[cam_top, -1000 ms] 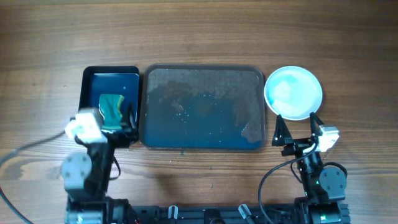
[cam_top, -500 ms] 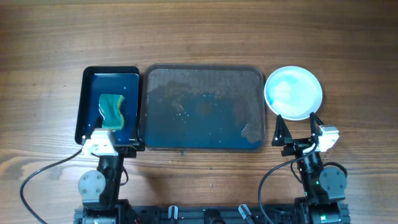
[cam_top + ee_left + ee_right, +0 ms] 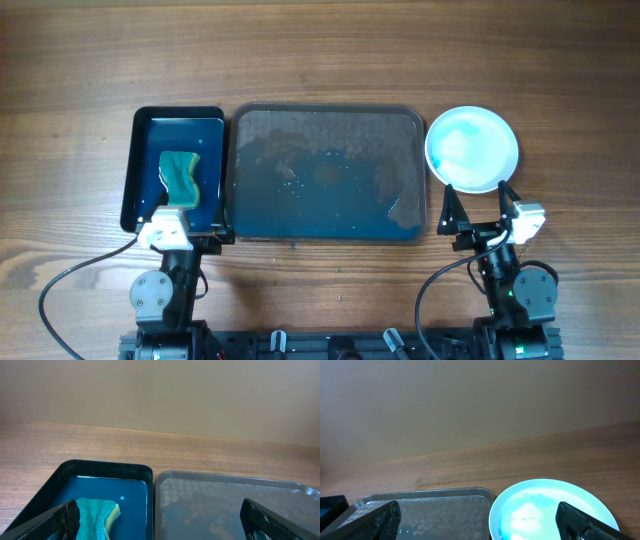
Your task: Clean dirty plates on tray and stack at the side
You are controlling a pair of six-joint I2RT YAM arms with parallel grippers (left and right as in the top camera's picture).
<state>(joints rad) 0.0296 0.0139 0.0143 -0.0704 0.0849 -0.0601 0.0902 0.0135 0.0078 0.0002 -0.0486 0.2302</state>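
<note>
The table [image 3: 320, 50] was brown wood with a strong grain running side to side. At its near edge a black cable [image 3: 70, 280] looped out toward the near left corner.

Just beyond the near edge, the left gripper [image 3: 183, 236] hung with its fingers spread wide and nothing between them, over the near rim of a small tray [image 3: 128, 170]. That dark blue-black tray held a green sponge [image 3: 180, 177] lying in blue water. The right gripper [image 3: 478, 208] was also wide apart and held nothing, pointing at the near rim of the plate [image 3: 472, 148].

The tray [image 3: 330, 108] lay in the middle of the table, touching or just beside the small one, its floor wet with bluish smears and pale specks. The white plate, tinted blue, sat on the wood just off the tray's right end; whether others lay under it could not be told.

Past these the wood ran to the far edge, where a plain beige wall [image 3: 160, 390] rose.
</note>
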